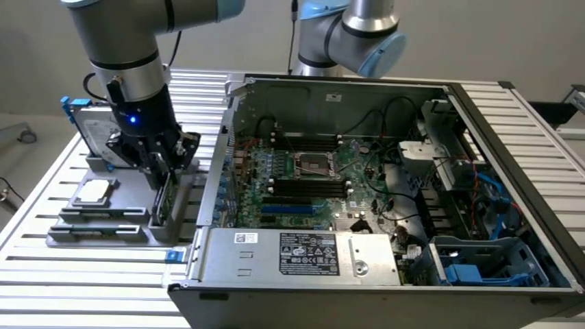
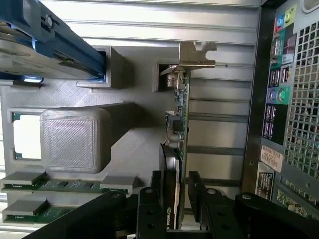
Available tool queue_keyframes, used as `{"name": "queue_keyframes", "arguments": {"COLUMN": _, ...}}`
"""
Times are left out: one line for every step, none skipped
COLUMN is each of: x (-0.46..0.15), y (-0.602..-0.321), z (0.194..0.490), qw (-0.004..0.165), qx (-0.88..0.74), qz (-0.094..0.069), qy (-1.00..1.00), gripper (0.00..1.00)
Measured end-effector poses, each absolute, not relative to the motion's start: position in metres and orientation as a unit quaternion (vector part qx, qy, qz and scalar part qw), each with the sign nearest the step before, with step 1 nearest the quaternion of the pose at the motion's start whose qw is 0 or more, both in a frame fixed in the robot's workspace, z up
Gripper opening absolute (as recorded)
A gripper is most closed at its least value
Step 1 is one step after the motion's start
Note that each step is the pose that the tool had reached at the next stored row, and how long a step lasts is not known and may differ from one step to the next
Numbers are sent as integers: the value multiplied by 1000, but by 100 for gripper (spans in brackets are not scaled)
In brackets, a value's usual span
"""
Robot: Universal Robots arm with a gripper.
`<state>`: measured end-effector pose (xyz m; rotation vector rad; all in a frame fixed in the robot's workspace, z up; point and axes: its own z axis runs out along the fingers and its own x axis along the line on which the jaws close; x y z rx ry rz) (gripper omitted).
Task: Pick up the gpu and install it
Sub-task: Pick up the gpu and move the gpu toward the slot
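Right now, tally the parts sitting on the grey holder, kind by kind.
Graphics card: 1
Hard drive: 1
Processor chip: 1
Memory sticks: 2
Total: 5

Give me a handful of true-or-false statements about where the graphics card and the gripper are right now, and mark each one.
1. The graphics card stands on edge in the gray holder. True.
2. The computer case is open, its motherboard showing. True.
3. The graphics card is plugged into the motherboard. False: it sits in the gray holder, outside the computer case.
4. The gripper hangs over the motherboard. False: it is down at the graphics card, on the exterior view's left of the computer case.
5. A hard drive stands in the same gray holder. True.
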<state>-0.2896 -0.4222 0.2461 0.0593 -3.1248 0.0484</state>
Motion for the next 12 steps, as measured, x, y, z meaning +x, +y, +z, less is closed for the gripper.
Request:
{"name": "queue_keyframes", "arguments": {"x": -290, "y": -422, "z": 246, "qw": 8, "qx": 18, "qz": 14, "qy": -1000, "gripper": 36}}
{"name": "queue_keyframes", "arguments": {"x": -290, "y": -422, "z": 246, "qw": 9, "qx": 16, "qz": 12, "qy": -1000, "gripper": 36}}
{"name": "queue_keyframes", "arguments": {"x": -290, "y": -422, "z": 246, "qw": 9, "qx": 16, "qz": 9, "qy": -1000, "gripper": 36}}
{"name": "queue_keyframes", "arguments": {"x": -290, "y": -422, "z": 246, "qw": 9, "qx": 15, "qz": 8, "qy": -1000, "gripper": 36}}
{"name": "queue_keyframes", "arguments": {"x": -290, "y": -422, "z": 246, "qw": 9, "qx": 14, "qz": 8, "qy": -1000, "gripper": 36}}
{"name": "queue_keyframes", "arguments": {"x": -290, "y": -422, "z": 246, "qw": 10, "qx": 13, "qz": 7, "qy": -1000, "gripper": 36}}
{"name": "queue_keyframes", "arguments": {"x": -290, "y": -422, "z": 246, "qw": 11, "qx": 12, "qz": 7, "qy": -1000, "gripper": 36}}
{"name": "queue_keyframes", "arguments": {"x": -290, "y": -422, "z": 246, "qw": 13, "qx": 11, "qz": 7, "qy": -1000, "gripper": 36}}
{"name": "queue_keyframes", "arguments": {"x": -290, "y": -422, "z": 246, "qw": 14, "qx": 10, "qz": 7, "qy": -1000, "gripper": 36}}
{"name": "queue_keyframes", "arguments": {"x": -290, "y": -422, "z": 246, "qw": 16, "qx": 10, "qz": 7, "qy": -1000, "gripper": 36}}
{"name": "queue_keyframes", "arguments": {"x": -290, "y": -422, "z": 246, "qw": 17, "qx": 10, "qz": 7, "qy": -1000, "gripper": 36}}
{"name": "queue_keyframes", "arguments": {"x": -290, "y": -422, "z": 246, "qw": 17, "qx": 10, "qz": 7, "qy": -1000, "gripper": 36}}
